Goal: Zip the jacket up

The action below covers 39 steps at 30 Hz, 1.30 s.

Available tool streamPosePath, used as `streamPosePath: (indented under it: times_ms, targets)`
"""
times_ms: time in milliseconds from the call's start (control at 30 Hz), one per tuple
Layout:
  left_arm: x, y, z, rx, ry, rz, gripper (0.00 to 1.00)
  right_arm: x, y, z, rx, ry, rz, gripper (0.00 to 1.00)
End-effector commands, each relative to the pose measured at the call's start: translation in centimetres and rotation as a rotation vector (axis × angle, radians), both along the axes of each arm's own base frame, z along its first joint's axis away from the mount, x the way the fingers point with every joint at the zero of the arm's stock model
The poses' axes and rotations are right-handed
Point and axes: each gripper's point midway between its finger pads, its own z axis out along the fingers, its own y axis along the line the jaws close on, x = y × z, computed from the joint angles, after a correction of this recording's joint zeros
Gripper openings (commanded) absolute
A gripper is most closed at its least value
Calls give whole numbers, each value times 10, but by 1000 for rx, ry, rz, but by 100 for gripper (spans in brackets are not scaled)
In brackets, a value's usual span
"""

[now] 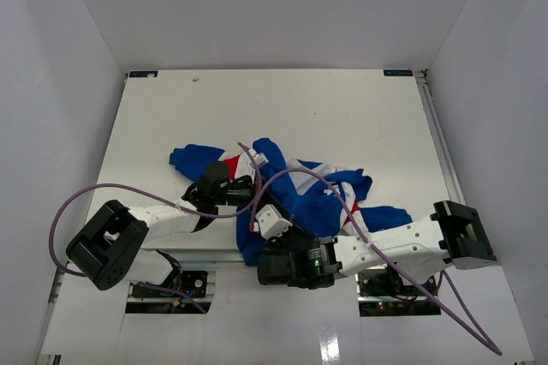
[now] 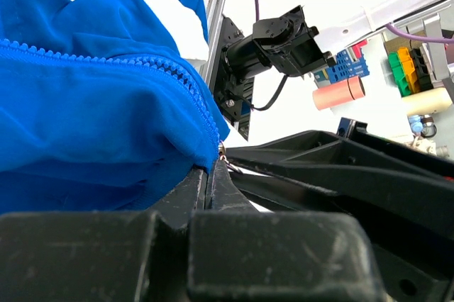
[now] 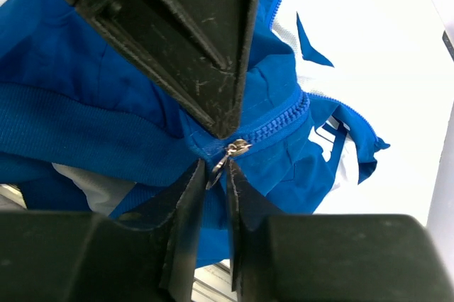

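Note:
The jacket (image 1: 312, 202) lies crumpled near the table's front edge, royal blue with white and red panels. Its hem corner at the bottom of the zipper (image 2: 128, 64) is pinched in my left gripper (image 2: 211, 169), which is shut on the fabric; its black fingers (image 3: 191, 40) come down from the top of the right wrist view. Directly below them hangs the small metal zipper pull (image 3: 228, 154). My right gripper (image 3: 216, 171) has closed in on that pull from both sides, with only a narrow slit left. In the top view both grippers (image 1: 244, 189) (image 1: 257, 206) meet at the jacket's front.
The white table (image 1: 342, 116) stretches bare behind the jacket, with white walls on three sides. Purple cables (image 1: 77, 202) loop over both arms. The front edge and a metal rail (image 3: 213, 284) lie just under the hem.

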Motion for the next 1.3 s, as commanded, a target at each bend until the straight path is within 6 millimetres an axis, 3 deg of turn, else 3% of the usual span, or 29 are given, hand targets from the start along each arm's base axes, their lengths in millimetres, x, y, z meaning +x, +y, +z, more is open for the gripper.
streamPosePath:
  times_ms: [0,333,500,1000,1267]
  targets:
    - [-5,2,2,-4,-14,-24,0,7,-7,12,63,-23,-31,25]
    - [-5,2,3,-7,-18,-26,0,7,0,10,85,3,12,21]
    - [-4,2,2,-4,-23,-22,0,7,0,12,104,6,20,26]
    - [-5,2,2,-6,-26,-27,0,11,-7,18,157,25,29,27]
    - [-6,3,1,-6,-26,-30,0,14,-5,13,151,35,39,12]
